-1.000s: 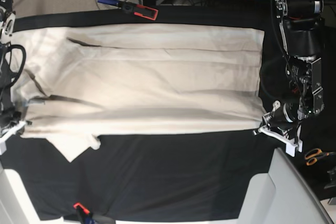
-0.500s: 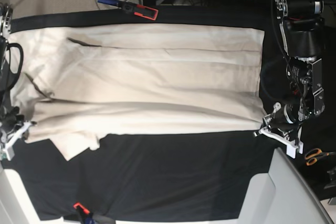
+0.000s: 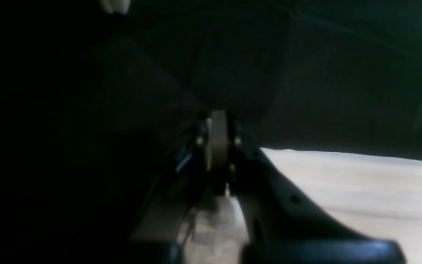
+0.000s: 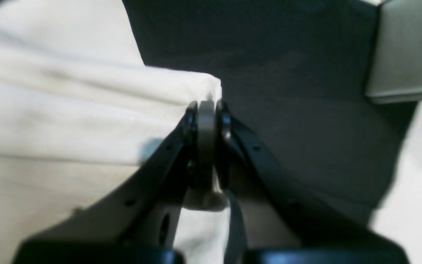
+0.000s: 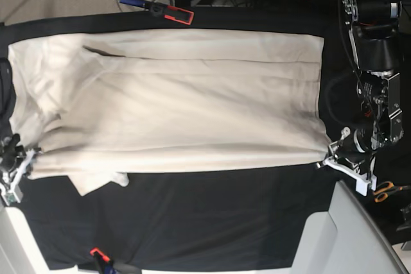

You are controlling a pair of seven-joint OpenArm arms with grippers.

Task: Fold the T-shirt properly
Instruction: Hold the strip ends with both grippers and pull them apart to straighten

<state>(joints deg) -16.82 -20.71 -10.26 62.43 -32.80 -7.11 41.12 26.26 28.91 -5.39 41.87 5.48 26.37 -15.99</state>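
The T-shirt (image 5: 173, 101) lies spread flat across the black table cloth (image 5: 212, 216), taking up most of the upper half of the table, its long lower edge running nearly straight from one side to the other; a short sleeve (image 5: 96, 181) pokes out below that edge near the left of the base view, resting loose on the dark cloth; soft creases run lengthwise along the body

The left gripper (image 5: 326, 160) sits at the shirt's lower corner on the right of the base view, jaws clenched on the fabric; from its own camera the left gripper's (image 3: 218, 143) pads press tight together with pale cloth bunched beneath them and the cream fabric stretching away to the right

The right gripper (image 5: 26, 156) sits at the opposite lower corner, on the left of the base view, likewise pinched closed on the cloth; its wrist view shows the right gripper's (image 4: 206, 121) fingers squeezed together on the folded edge of the shirt (image 4: 68, 110), the corner rising just above the tips

A blue and red clamp (image 5: 157, 9) lies at the far edge of the table; orange-handled scissors (image 5: 385, 190) rest off to the right, well apart from the shirt; a second small clamp (image 5: 99, 256) grips the near edge of the black cloth
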